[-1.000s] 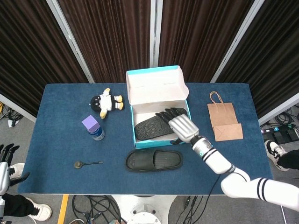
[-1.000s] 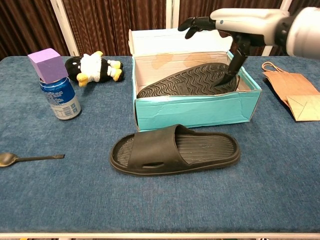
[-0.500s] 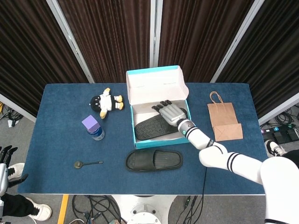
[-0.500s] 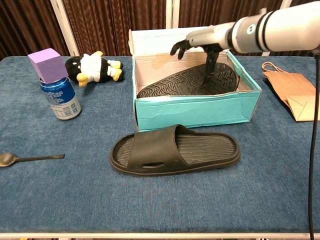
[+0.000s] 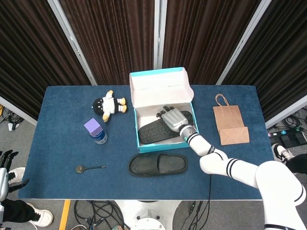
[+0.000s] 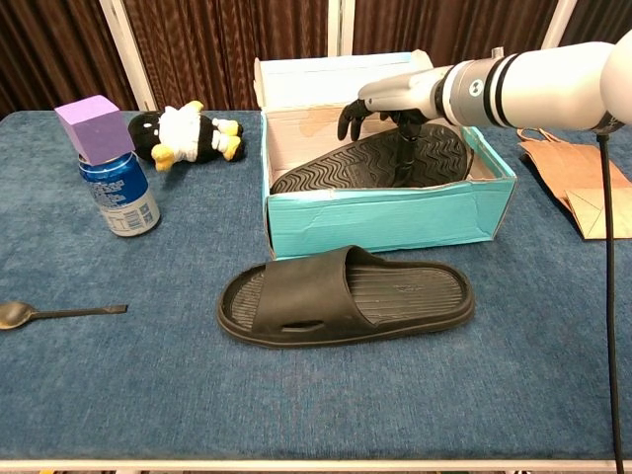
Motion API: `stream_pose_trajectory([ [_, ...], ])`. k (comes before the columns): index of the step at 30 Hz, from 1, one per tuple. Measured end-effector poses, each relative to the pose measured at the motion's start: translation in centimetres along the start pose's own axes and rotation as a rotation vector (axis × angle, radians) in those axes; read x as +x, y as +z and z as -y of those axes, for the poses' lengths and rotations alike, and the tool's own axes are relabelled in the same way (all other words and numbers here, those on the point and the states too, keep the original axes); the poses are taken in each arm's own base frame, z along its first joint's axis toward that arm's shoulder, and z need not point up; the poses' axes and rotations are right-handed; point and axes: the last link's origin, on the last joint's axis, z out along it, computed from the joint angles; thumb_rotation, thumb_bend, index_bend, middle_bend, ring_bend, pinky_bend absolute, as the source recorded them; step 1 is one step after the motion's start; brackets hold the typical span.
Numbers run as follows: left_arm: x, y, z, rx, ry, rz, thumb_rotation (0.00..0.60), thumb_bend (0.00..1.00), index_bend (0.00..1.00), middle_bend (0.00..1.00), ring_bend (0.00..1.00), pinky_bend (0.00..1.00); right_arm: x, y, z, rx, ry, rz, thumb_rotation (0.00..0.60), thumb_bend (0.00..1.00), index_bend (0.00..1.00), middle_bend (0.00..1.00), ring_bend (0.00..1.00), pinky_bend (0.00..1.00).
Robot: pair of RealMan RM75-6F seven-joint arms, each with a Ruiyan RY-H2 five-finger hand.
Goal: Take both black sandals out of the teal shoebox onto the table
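Over the last second the right hand [image 6: 395,99] has travelled from the box's right end toward its middle and come lower, so that it now hangs just over the sandal in the box [image 6: 380,158]. Its fingers are spread and curved downward; the thumb reaches down to the ribbed sole, though whether it actually presses on it I cannot tell. Nothing is grasped yet. The left hand [image 5: 4,165] hangs beyond the tabletop's front-left corner, open.

One black sandal lies sole-up inside the teal shoebox [image 6: 395,219], tilted, its heel end raised toward the right wall. The other sandal on the table [image 6: 346,296] is already out, lying strap-up just in front of the box, near the middle of the front edge.

The risks from here, as I judge them:

- The sole is wide and flat — a grip from above may find no edge and slide off the ribs.
- The shoebox looks light. If the fingers catch a wall or the raised lid [image 5: 160,88], or the sandal wedges against the sides, the whole box may lift or skid toward the back edge.
- Dragging the sandal out forward could knock it into the one already on the table, pushing that one toward the front edge.
- The paper bag [image 5: 229,124] at the right lies well apart, and the can [image 6: 117,193] at the left does too — unlikely to be disturbed.
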Motion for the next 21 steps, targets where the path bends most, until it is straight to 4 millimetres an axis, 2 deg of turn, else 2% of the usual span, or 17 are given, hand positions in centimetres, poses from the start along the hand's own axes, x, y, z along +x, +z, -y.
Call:
stream_pose_trajectory([
  [9, -0.2, 0.1, 0.1, 0.003, -0.003, 0.006, 0.6, 0.0, 0.18, 0.1, 0.02, 0.12, -0.4, 0.9, 0.5, -0.013, -0.008, 0.017, 0.6, 0.01, 0.22, 0.22, 0.08, 0.18],
  [15, -0.3, 0.2, 0.2, 0.002, -0.005, 0.01, 0.6, 0.0, 0.18, 0.1, 0.02, 0.12, -0.6, 1.9, 0.8, -0.027, -0.021, 0.049, 0.6, 0.05, 0.27, 0.29, 0.18, 0.29],
  [19, -0.3, 0.2, 0.2, 0.004, -0.005, 0.008, 0.6, 0.0, 0.18, 0.1, 0.02, 0.12, -0.8, 2.5, 1.1, -0.038, -0.02, 0.057, 0.6, 0.13, 0.41, 0.41, 0.3, 0.44],
  [21, -0.3, 0.1, 0.3, 0.007, -0.004, 0.008, 0.6, 0.0, 0.18, 0.1, 0.02, 0.12, -0.8, 2.7, 1.2, -0.041, -0.012, 0.054, 0.6, 0.21, 0.53, 0.48, 0.4, 0.54],
])
